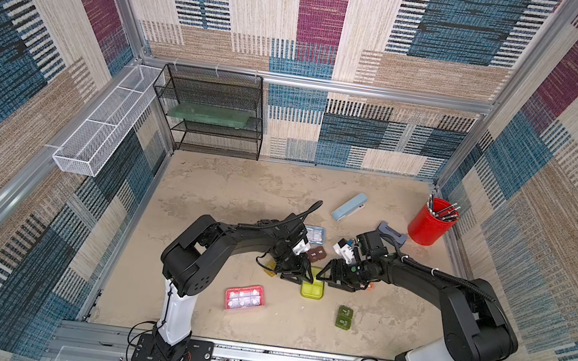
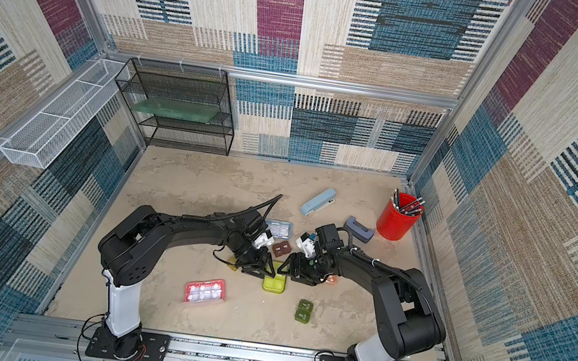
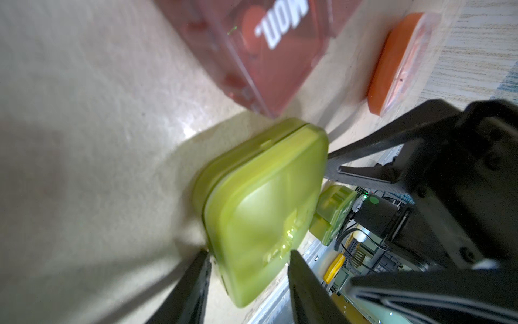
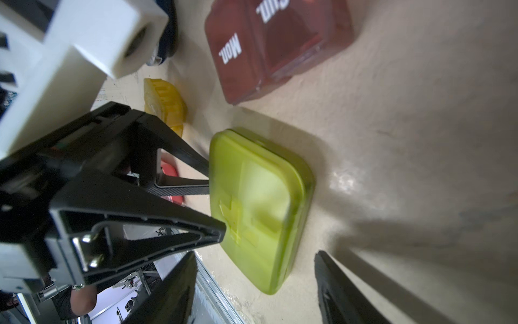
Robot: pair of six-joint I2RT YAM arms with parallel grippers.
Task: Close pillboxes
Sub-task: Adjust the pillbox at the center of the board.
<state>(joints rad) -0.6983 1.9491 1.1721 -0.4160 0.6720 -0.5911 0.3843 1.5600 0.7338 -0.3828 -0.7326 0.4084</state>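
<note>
Sandy table [image 1: 237,197] under patchwork walls: working on the yellow-green pillbox [image 1: 313,291].
Lies flat mid-table, lid down but with a thin gap showing, so likely not snapped yet. Hemmed in from the left by the left gripper [image 4: 215,204], fingers half apart, both tips against the box edge, holding nothing. Met from the right by the right gripper [image 4: 255,252], fingers wide, also empty. Probably set on both sides to stop sliding while pressing. Just beyond on the far side, brown pillbox [image 1: 316,254]; to the left, amber pillbox [image 1: 270,267]; nearer, pink pillbox [image 1: 244,297] and dark green pillbox [image 1: 344,318].
</note>
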